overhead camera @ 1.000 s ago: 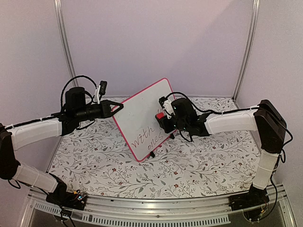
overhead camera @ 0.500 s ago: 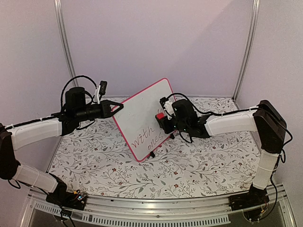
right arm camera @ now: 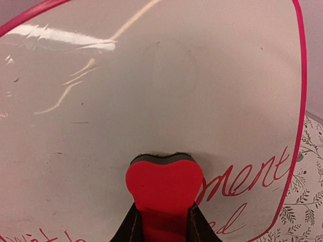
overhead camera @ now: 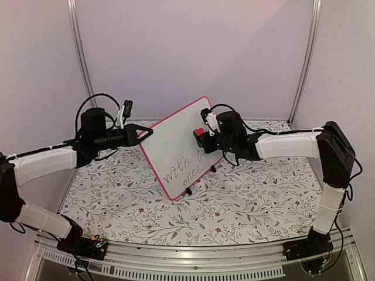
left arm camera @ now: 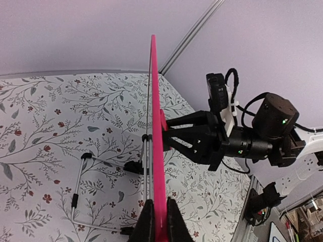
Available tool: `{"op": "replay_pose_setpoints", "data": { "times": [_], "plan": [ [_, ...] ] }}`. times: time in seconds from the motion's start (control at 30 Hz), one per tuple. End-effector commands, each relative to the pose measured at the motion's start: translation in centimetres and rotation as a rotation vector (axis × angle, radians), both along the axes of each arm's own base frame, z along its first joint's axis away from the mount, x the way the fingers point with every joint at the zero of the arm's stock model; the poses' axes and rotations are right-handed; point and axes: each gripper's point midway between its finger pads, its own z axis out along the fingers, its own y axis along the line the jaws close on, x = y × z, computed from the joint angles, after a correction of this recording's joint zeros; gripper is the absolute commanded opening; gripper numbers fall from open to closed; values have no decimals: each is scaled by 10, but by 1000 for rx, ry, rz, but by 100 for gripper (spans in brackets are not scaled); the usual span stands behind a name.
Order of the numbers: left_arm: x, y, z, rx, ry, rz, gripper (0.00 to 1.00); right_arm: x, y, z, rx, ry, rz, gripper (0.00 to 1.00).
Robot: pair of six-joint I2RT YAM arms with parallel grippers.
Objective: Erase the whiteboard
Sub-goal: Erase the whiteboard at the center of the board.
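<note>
The whiteboard (overhead camera: pixel 176 143), white with a thin pink frame, stands tilted back on its lower edge on the floral table. Red handwriting (overhead camera: pixel 179 167) covers its lower part; its upper part is blank. My left gripper (overhead camera: pixel 146 132) is shut on the board's left edge. In the left wrist view the frame (left arm camera: pixel 154 126) runs edge-on between my left gripper's (left arm camera: pixel 157 214) closed pads. My right gripper (overhead camera: pixel 203 137) is shut on a red eraser (overhead camera: pixel 199 132) and presses it flat on the board's right side. In the right wrist view the eraser (right arm camera: pixel 162 184) touches the board (right arm camera: pixel 151 85) left of red letters (right arm camera: pixel 247 176).
The table carries a floral cloth (overhead camera: pixel 246 199). A wire stand (left arm camera: pixel 78 194) with black feet rests behind the board. Lilac walls with metal poles (overhead camera: pixel 82 52) close in the back and both sides. A rail (overhead camera: pixel 193 257) runs along the near edge.
My right gripper has slid the eraser up the board's right side. The left gripper and the board have kept still.
</note>
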Motion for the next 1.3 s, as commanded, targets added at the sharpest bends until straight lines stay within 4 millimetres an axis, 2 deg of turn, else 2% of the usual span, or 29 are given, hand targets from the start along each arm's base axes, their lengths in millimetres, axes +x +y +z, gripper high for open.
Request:
{"op": "replay_pose_setpoints", "data": {
  "times": [0.0,0.17,0.43,0.6,0.7,0.93,1.13,1.27],
  "plan": [
    [-26,-18,19,-59,-25,-146,0,14,5,15,43,-24,-9,24],
    [-25,-18,16,-57,-20,-146,0,13,7,9,35,-13,6,23],
    [-26,-19,17,-59,-18,-147,0,-9,-7,-35,14,68,17,23],
    [-25,-19,15,-61,-11,-152,0,-19,-16,-52,8,96,10,23],
    [-26,-21,14,-62,-10,-158,0,-20,-17,-53,7,97,11,23],
    [-25,-19,16,-61,-13,-151,0,-23,-8,-40,26,71,60,23],
    [-26,-19,17,-62,-18,-150,0,-31,-14,-57,6,90,63,22],
    [-26,-20,15,-62,-12,-154,0,-35,-13,-57,13,84,75,22]
  ]
}}
